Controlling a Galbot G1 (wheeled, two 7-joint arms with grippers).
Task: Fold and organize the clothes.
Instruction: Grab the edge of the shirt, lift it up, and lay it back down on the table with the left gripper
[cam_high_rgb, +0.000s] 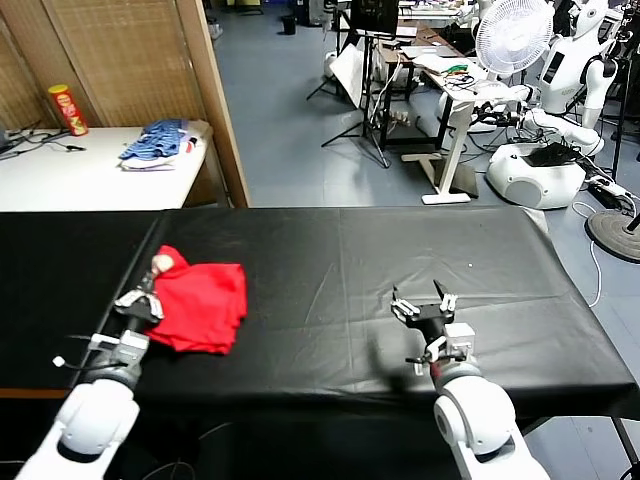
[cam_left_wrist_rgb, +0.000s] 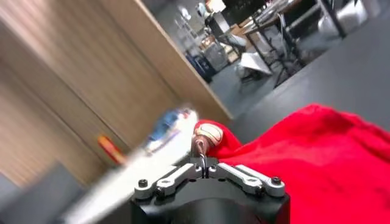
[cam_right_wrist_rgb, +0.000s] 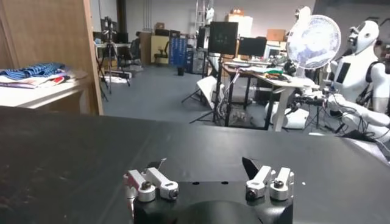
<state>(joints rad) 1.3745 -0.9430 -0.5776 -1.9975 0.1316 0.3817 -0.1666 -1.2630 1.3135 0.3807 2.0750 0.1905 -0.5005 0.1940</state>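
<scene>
Red T-shirt (cam_high_rgb: 203, 306) lies folded small at the counter's (cam_high_rgb: 330, 250) nine o'clock side, seemingly near done.
Left tool (cam_high_rgb: 140, 300) is pinched shut on its edge; right tool (cam_high_rgb: 424, 303), fully spread, holds nothing.

We see L claw (cam_high_rgb: 140, 300) clamped tight, arm low at near-left; R claw (cam_high_rgb: 424, 303) spread wide, arm extended fwd, idle.

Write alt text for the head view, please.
A red T-shirt lies bunched on a black table, its left edge pinched by the shut left gripper. The open right gripper hovers empty over bare cloth to the right.
</scene>
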